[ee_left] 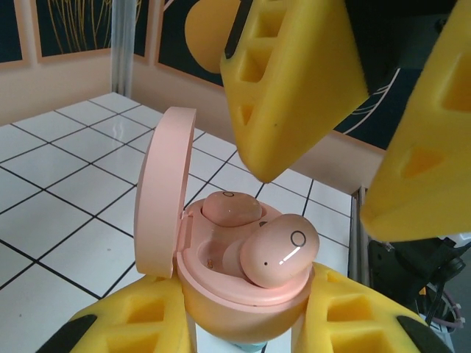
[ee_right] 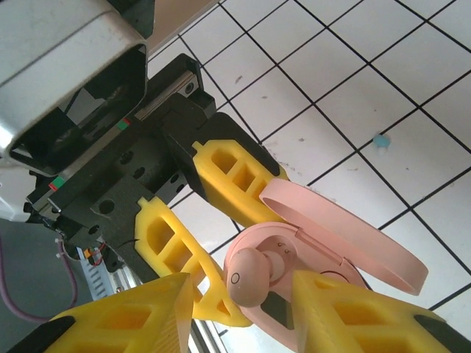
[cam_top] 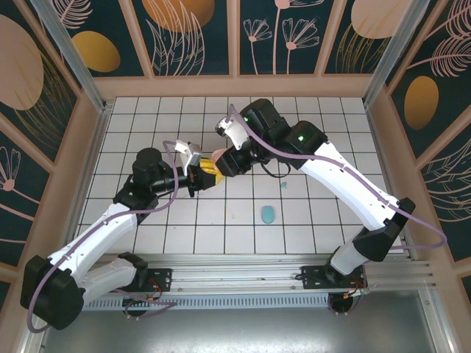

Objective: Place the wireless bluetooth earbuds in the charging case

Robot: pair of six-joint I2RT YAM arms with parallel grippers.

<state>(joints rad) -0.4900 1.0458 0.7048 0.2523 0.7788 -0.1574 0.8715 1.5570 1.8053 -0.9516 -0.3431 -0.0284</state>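
Bright, even light, soft shadows, nearest foreground slightly blurred.

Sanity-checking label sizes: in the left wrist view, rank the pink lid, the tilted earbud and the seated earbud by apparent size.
1. Pink lid.
2. Tilted earbud.
3. Seated earbud, though it sits farther back and half sunk, so the two may match.

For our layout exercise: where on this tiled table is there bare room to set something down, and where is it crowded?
Free: far-left tiles beyond the left arm; near-centre tiles between the left arm and the teal case. Crowded: mid-table, where the left claw and right claw meet at the pink case.
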